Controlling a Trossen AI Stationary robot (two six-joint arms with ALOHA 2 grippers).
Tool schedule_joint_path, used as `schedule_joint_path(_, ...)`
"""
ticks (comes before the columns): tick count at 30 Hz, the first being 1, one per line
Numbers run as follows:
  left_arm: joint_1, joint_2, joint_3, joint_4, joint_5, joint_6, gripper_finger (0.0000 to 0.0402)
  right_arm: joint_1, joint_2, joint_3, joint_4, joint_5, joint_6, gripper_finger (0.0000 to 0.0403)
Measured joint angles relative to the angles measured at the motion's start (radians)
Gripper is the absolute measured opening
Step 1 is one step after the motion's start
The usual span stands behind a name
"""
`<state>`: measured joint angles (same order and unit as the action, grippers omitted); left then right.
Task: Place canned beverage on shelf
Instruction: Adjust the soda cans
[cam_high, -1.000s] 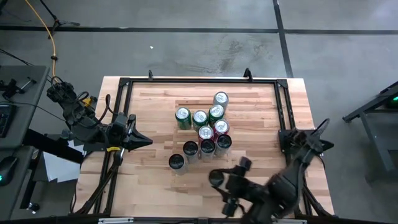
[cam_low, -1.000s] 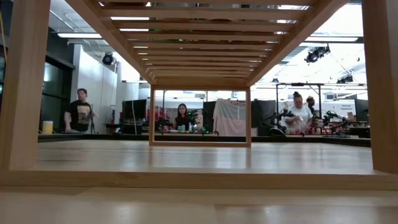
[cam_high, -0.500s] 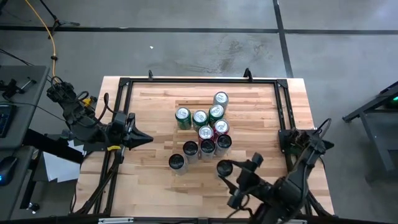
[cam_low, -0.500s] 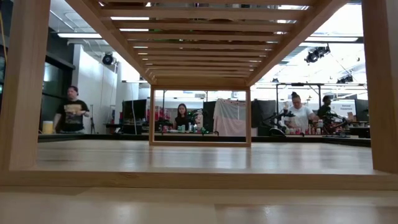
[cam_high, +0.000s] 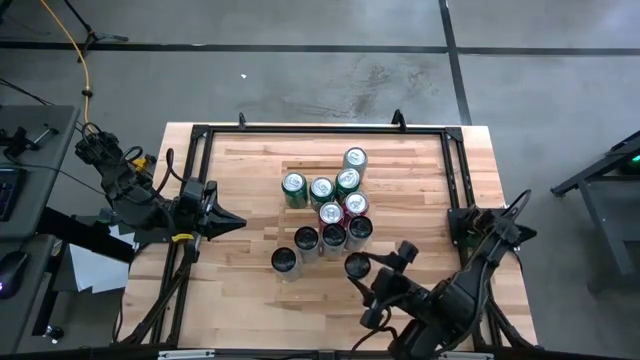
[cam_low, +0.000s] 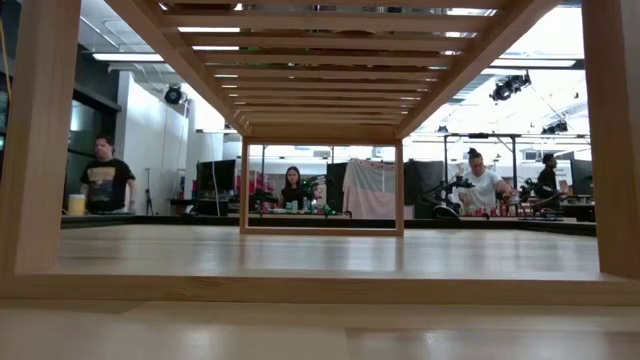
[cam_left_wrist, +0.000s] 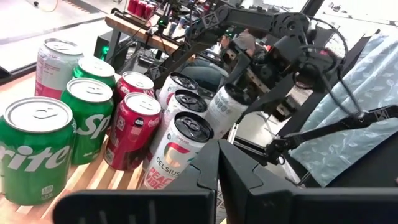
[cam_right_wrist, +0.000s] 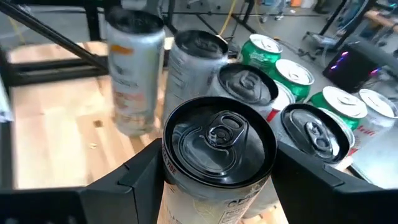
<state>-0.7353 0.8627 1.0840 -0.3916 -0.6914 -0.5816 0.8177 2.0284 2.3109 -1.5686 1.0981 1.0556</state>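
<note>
Several cans stand upright in a cluster (cam_high: 330, 205) on the pale wooden shelf (cam_high: 250, 170): green Sprite cans (cam_left_wrist: 37, 149), red cans (cam_left_wrist: 134, 127) and white black-topped cans (cam_left_wrist: 180, 149). The low view sees the shelf's slats (cam_low: 320, 60) from beneath and the room beyond. My right gripper (cam_high: 362, 272), near the front right, is shut on a white can with a black top (cam_right_wrist: 219, 140), just on the near side of the cluster. My left gripper (cam_high: 228, 222) hovers shut over the shelf's left side, pointing at the cans. My right gripper pinches the black-topped can between its two fingers (cam_right_wrist: 140, 177), one on each side of the can's wall just under the top rim (cam_right_wrist: 171, 177). The fingers slant down from the near right. The can stays upright; the gripper and the can itself hide its base.
A black metal frame (cam_high: 320, 128) borders the wooden top. One white can (cam_high: 284, 260) stands alone at the cluster's near left. Bare wood lies left of the cans (cam_high: 240, 270) and along the far side. People stand in the room beyond the table.
My right gripper has turned at the wrist and carried the black-topped can a little toward the far edge, closer to the near row of the cluster. The can stays upright in the hold. The people in the background have walked about.
</note>
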Motion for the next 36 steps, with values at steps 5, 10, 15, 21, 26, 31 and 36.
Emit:
schedule_joint_path(5, 0.000, 0.000, 0.000, 0.000, -0.001, 0.008, 0.0000, 0.003, -0.021, -0.101, -0.002, 0.010, 0.052, 0.0233)
schedule_joint_path(10, 0.000, 0.000, 0.000, 0.000, -0.001, 0.009, 0.0000, 0.010, -0.099, -0.188, -0.002, 0.037, 0.120, 0.0233)
schedule_joint_path(15, 0.000, 0.000, 0.000, 0.000, -0.001, 0.010, 0.0000, 0.014, -0.166, -0.281, -0.002, 0.059, 0.206, 0.0233)
schedule_joint_path(21, 0.000, 0.000, 0.000, 0.000, -0.002, 0.010, 0.0000, 0.021, -0.189, -0.388, 0.048, 0.058, 0.326, 0.0233)
schedule_joint_path(26, 0.000, 0.000, 0.000, 0.000, -0.019, 0.010, 0.0000, 0.021, -0.191, -0.415, 0.117, 0.080, 0.327, 0.0233)
schedule_joint_path(31, 0.000, 0.000, 0.000, 0.000, -0.030, 0.010, 0.0000, 0.008, -0.192, -0.416, 0.124, 0.076, 0.318, 0.0233)
schedule_joint_path(36, 0.000, 0.000, 0.000, 0.000, -0.030, 0.010, 0.0000, -0.010, -0.193, -0.416, 0.128, 0.060, 0.305, 0.0253)
